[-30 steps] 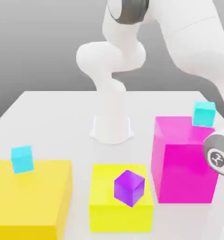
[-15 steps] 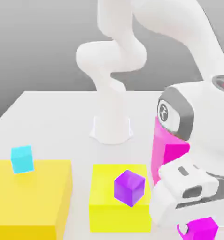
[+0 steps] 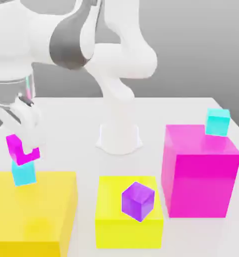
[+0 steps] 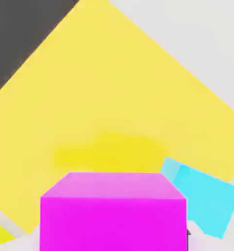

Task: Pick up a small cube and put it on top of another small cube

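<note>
One small cyan cube [image 3: 23, 173] rests on the back edge of the large yellow block [image 3: 33, 211] at the exterior view's left. A second small cyan cube [image 3: 218, 122] sits on the far corner of the magenta block [image 3: 199, 170] at the right. My gripper [image 3: 22, 152] hangs just above the left cube, its white fingers [image 3: 13, 143] holding a small magenta cube. In the hand view the held magenta cube hovers over the yellow block [image 4: 114, 98], and the cyan cube [image 4: 207, 198] lies beside it, not between the fingers.
A small purple cube [image 3: 138, 201] sits on a smaller yellow block [image 3: 111, 221] at the front centre. The arm's white base [image 3: 119, 138] stands on the table [image 3: 71, 125] behind the blocks. My arm's links reach over the table's left side.
My arm has swung from the exterior view's right, across the front, to the left; the hand now hangs over the left cyan cube. The magenta cube has moved with the hand; no other cube has moved.
</note>
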You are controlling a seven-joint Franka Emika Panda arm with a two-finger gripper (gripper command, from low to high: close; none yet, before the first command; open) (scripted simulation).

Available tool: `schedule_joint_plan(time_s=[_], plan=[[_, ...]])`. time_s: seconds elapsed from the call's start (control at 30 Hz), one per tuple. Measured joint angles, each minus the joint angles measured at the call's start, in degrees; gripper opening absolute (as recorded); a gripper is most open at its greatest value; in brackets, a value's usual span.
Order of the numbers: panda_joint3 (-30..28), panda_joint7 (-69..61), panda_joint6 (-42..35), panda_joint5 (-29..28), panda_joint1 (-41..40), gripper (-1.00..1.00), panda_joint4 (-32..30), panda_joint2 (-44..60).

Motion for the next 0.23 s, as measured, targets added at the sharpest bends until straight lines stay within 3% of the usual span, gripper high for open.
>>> schedule_joint_plan(time_s=[0.13, 0.17, 0.23], plan=[[-1.2, -0.5, 8.6, 1.4, -0.5, -1.0, -3.3, 5.3], [-1.3, -0.6, 9.8, 1.6, -0.4, 1.0, -3.7, 6.2], [-1.3, -0.6, 9.8, 1.6, -0.4, 1.0, -3.7, 6.2]])
